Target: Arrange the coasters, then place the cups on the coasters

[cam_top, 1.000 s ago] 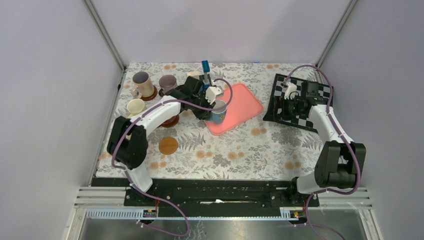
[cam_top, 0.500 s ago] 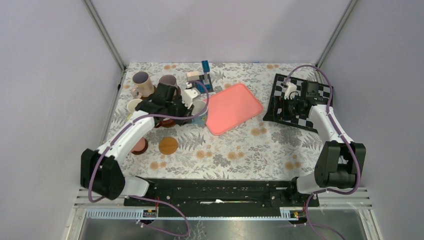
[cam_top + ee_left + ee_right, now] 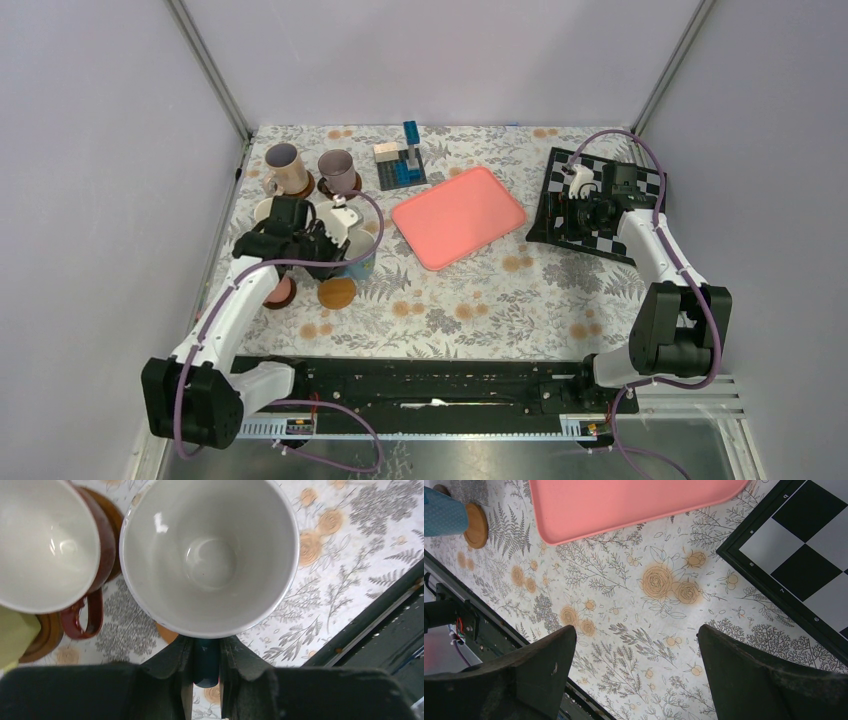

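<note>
Top view: the left gripper (image 3: 347, 243) holds the blue cup (image 3: 362, 262) near the table's (image 3: 480, 300) left edge, beside the bare orange coaster (image 3: 337, 292), probably its target. That arm stretches forward, elbow bent. The right gripper (image 3: 585, 205) waits over the chessboard (image 3: 555, 228).

Left wrist: the jaws are clenched on the upright cup's dark handle (image 3: 206, 666), next to a red-handled cup (image 3: 45, 545).

Right wrist: the jaws are spread, empty.

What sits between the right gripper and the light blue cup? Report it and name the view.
The pink tray lies flat between the right gripper and the light blue cup. The top view shows all three in line.
</note>
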Controlling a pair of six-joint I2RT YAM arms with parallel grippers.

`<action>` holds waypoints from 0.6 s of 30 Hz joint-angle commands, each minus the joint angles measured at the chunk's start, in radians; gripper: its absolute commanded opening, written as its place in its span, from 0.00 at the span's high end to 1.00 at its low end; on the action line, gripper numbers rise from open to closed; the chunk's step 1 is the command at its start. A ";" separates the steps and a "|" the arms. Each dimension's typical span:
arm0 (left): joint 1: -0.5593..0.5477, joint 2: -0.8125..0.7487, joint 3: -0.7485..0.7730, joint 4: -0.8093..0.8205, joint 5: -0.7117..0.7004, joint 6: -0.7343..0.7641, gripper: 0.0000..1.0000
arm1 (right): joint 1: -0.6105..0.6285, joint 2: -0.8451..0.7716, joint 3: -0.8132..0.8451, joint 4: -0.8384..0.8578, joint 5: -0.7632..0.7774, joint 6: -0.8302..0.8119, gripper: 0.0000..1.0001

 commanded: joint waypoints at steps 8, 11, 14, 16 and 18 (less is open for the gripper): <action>0.177 -0.088 -0.051 -0.046 0.055 0.178 1.00 | 0.004 -0.027 0.015 0.005 -0.033 -0.020 0.02; 0.196 -0.104 -0.067 -0.071 0.062 0.208 1.00 | 0.004 -0.027 0.017 0.002 -0.036 -0.020 0.02; 0.225 -0.111 -0.077 -0.088 0.064 0.225 1.00 | 0.004 -0.024 0.017 0.002 -0.038 -0.019 0.02; 0.229 -0.109 -0.083 -0.088 0.062 0.232 1.00 | 0.004 -0.021 0.018 0.002 -0.039 -0.018 0.02; 0.231 -0.103 -0.090 -0.087 0.066 0.232 1.00 | 0.004 -0.021 0.020 0.002 -0.040 -0.019 0.02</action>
